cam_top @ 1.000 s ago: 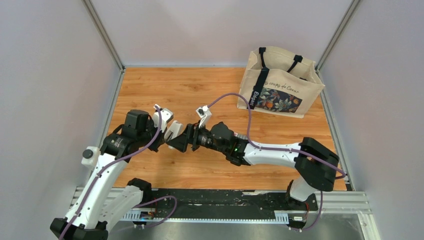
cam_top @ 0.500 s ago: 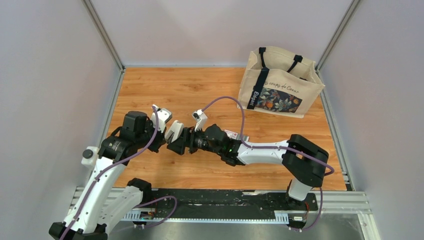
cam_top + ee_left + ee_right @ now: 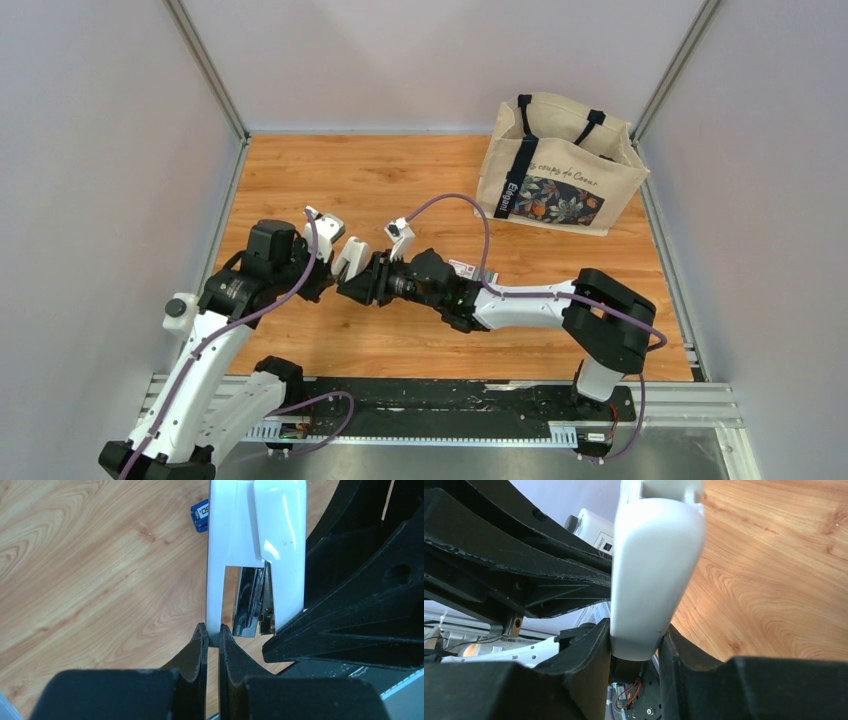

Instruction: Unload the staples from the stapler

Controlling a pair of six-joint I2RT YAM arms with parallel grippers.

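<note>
A white stapler (image 3: 349, 258) with a shiny metal magazine (image 3: 250, 600) hangs above the wooden table between my two arms. My left gripper (image 3: 212, 632) is shut on the stapler's thin white lower arm (image 3: 216, 580). The thicker white top (image 3: 280, 535) stands apart from that arm, so the magazine shows between them. My right gripper (image 3: 636, 642) has both fingers pressed against the rounded end of the white top (image 3: 654, 570). In the top view both grippers meet at the stapler, left of the table's middle. No loose staples are visible.
A beige tote bag (image 3: 560, 165) with a floral print stands at the back right. A small blue box (image 3: 200, 515) lies on the wood under the stapler. A small white and pink box (image 3: 462, 268) lies beside the right arm. Grey walls close in the table.
My right gripper has gone from wide open to shut round the stapler's white top. The right arm slid a little left toward the left gripper. The left gripper kept its hold.
</note>
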